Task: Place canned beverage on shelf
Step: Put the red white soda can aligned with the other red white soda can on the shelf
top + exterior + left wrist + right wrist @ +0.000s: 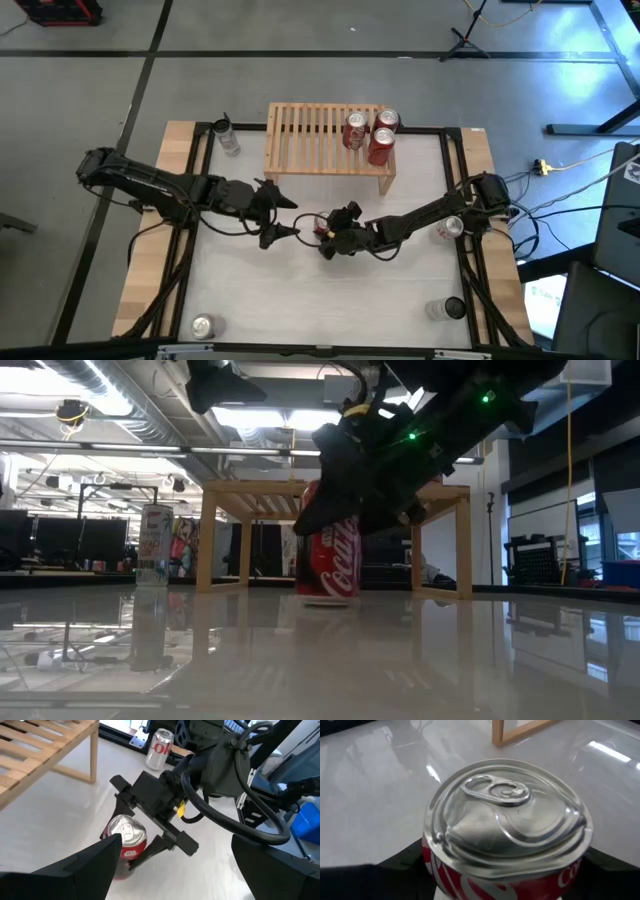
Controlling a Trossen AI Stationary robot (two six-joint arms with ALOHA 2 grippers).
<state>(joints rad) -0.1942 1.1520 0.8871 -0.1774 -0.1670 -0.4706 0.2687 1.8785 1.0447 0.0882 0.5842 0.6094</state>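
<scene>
3 red cans (370, 135) on shelf (310, 140) | right gripper (325, 232) fingers flank upright red can (125, 845) mid-table, grip unclear | left gripper (285, 218) spread, just beside

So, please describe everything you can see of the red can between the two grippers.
The red can is a red cola can of metal, with white script on its side and a silver top whose pull tab is unopened. It stands upright on the white table, in front of the shelf. The right gripper has its fingers on both sides of it. The left gripper is open close by, apart from it.
</scene>
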